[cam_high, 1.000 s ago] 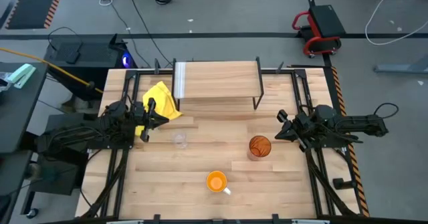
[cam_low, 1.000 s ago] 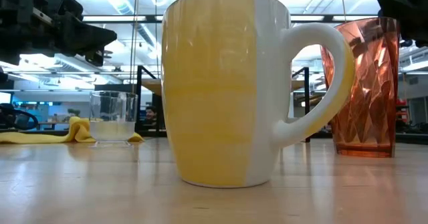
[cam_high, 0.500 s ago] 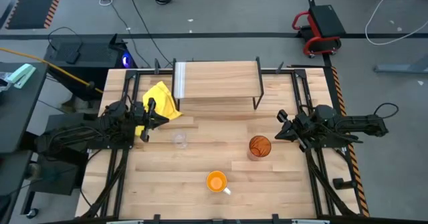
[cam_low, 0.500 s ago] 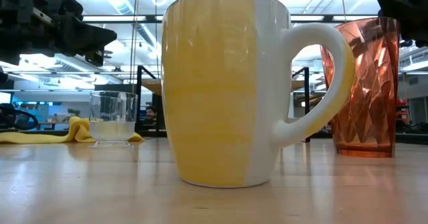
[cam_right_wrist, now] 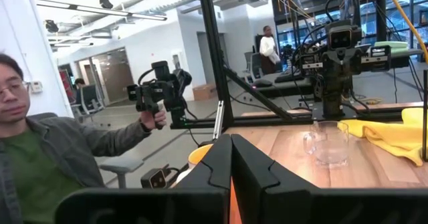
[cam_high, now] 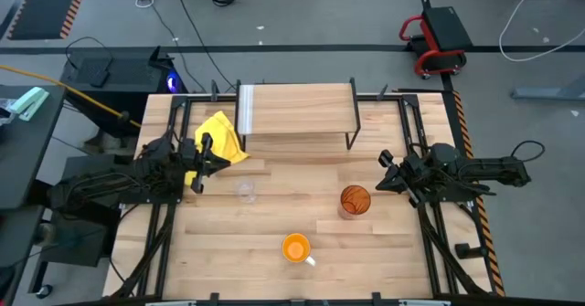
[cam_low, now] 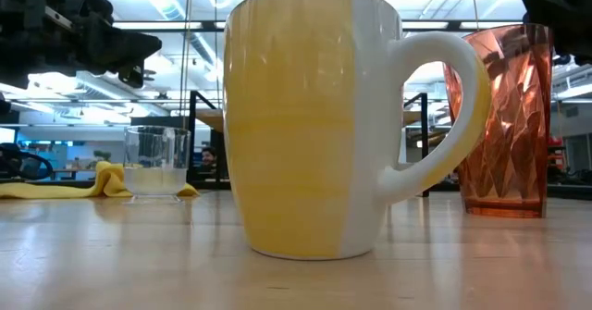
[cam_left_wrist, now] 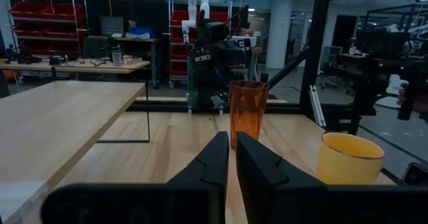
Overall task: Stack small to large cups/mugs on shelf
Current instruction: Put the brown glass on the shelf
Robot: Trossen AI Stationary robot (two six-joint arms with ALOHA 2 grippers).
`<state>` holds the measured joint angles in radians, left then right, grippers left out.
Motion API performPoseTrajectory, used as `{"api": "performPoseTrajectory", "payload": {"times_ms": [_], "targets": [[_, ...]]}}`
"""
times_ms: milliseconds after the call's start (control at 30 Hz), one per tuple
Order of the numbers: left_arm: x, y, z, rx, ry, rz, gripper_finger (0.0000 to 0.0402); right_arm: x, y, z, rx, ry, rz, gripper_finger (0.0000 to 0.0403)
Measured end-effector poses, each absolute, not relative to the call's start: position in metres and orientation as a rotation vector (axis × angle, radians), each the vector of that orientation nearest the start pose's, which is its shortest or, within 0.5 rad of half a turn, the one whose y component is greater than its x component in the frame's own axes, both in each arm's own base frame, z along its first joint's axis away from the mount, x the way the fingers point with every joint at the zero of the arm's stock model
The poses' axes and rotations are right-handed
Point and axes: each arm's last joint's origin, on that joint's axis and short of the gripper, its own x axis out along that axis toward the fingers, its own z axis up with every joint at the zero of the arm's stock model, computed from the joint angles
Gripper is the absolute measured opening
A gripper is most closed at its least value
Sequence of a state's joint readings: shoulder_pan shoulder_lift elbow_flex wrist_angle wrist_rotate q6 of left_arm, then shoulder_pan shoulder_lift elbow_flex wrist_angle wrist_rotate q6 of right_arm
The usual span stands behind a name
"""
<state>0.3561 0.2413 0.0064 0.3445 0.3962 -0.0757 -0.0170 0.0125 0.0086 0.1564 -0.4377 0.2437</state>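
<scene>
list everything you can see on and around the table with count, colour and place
glass cup: 1, clear, left of table centre, upright on the tabletop
tumbler: 1, amber-orange, right of centre, upright beside the right gripper
mug: 1, orange inside, yellow and white outside, near the front edge
shelf: 1, light wood on black legs, back of the table, nothing on it
cloth: 1, yellow, crumpled left of the shelf
table: 1, light wood
person: 1, seated beyond the table, holding a black device
left gripper: 1, dark, shut, by the cloth
right gripper: 1, dark, shut, right of the tumbler
</scene>
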Motion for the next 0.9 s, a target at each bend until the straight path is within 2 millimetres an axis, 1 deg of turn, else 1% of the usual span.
{"api": "performPoseTrajectory", "payload": {"times_ms": [133, 267, 433, 600, 733, 900], "targets": [[0.106, 0.028, 0.182, -0.093, -0.139, -0.051, 0.003, 0.094, 0.011, 0.18, 0.21, -0.099, 0.437, 0.0015], [0.105, 0.027, 0.192, -0.166, -0.229, -0.071, 0.0035, 0.094, 0.011, 0.181, 0.276, -0.094, 0.442, 0.0015], [0.102, 0.026, 0.201, -0.215, -0.318, -0.097, 0.004, 0.092, 0.011, 0.192, 0.279, -0.204, 0.462, 0.0015], [0.1, 0.025, 0.207, -0.26, -0.377, -0.12, 0.0037, 0.085, 0.011, 0.208, 0.368, -0.351, 0.515, 0.0015], [0.099, 0.025, 0.208, -0.352, -0.384, -0.141, 0.0032, 0.079, 0.011, 0.222, 0.371, -0.449, 0.545, 0.0015], [0.099, 0.025, 0.208, -0.354, -0.383, -0.141, 0.0035, 0.068, 0.011, 0.251, 0.353, -0.504, 0.557, 0.0015]]}}
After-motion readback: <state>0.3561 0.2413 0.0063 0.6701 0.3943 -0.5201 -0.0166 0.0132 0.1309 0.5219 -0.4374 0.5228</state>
